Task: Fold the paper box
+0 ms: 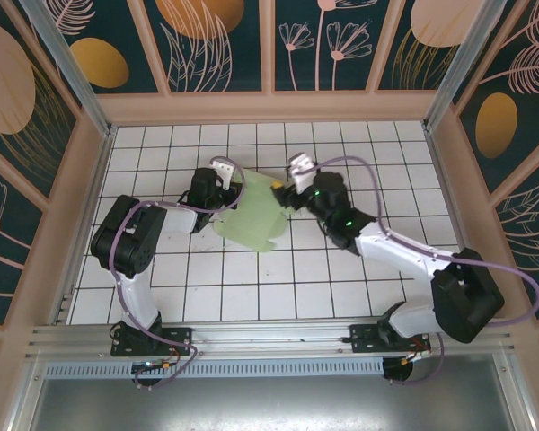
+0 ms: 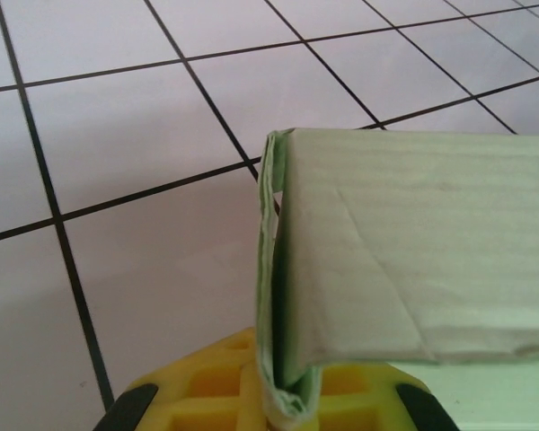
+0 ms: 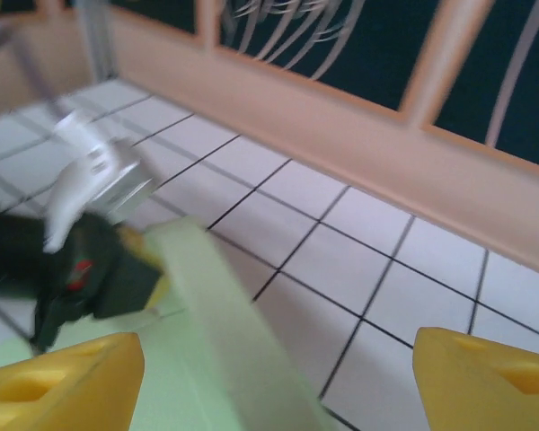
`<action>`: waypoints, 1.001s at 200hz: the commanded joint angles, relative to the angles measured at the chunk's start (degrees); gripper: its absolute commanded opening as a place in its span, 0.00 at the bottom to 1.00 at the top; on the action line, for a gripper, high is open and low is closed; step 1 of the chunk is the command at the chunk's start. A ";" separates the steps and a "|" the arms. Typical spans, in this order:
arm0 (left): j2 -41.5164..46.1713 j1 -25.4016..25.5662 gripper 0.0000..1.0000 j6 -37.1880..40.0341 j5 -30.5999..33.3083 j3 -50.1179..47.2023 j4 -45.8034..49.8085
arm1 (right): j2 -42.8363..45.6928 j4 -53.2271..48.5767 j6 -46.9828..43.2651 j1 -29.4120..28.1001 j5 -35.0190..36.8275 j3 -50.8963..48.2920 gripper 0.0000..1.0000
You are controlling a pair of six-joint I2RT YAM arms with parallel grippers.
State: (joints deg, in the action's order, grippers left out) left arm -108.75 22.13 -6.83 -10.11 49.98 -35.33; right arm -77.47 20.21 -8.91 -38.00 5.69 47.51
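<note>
Yellow pads [image 2: 207, 395] of the left gripper [image 2: 283, 397] are clenched on the doubled edge of the paper box [image 2: 413, 269], pinching the pale green card so that one folded wall stands upright and runs off to the right over the tiled table [image 2: 126, 144]. Seen from above, the box lies mid-table between the two arms, with the left gripper at its left rim and the right gripper [image 3: 278, 359] at its upper right corner. Through the right wrist camera those fingers stand released and wide apart, grasping nothing. A raised green strip passes between them, nearer the left-hand finger, its long axis running away toward the left gripper. As I judge it, the right arm is the free one, and its jaws would have to close across that strip's width, not along it
</note>
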 commanded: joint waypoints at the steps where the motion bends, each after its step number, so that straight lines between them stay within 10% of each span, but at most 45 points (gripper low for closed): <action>1: 2.34 1.50 0.07 0.68 2.09 0.62 1.25 | -1.33 -6.86 16.19 6.31 -9.48 4.58 0.79; 55: 2.47 7.69 0.07 3.23 4.50 4.23 6.47 | -17.18 -25.29 27.14 16.85 -27.11 21.68 0.77; 116: -1.51 10.38 0.09 3.31 1.86 4.57 2.92 | -26.02 -15.53 32.84 18.45 -45.75 21.86 0.76; 200: -3.79 10.59 0.12 2.08 0.97 3.04 -0.35 | -34.13 -14.43 32.11 16.98 -49.21 22.87 0.68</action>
State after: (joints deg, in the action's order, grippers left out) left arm -111.28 32.51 -4.54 -8.38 53.41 -32.97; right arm -110.08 4.69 23.31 -20.10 -42.24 68.60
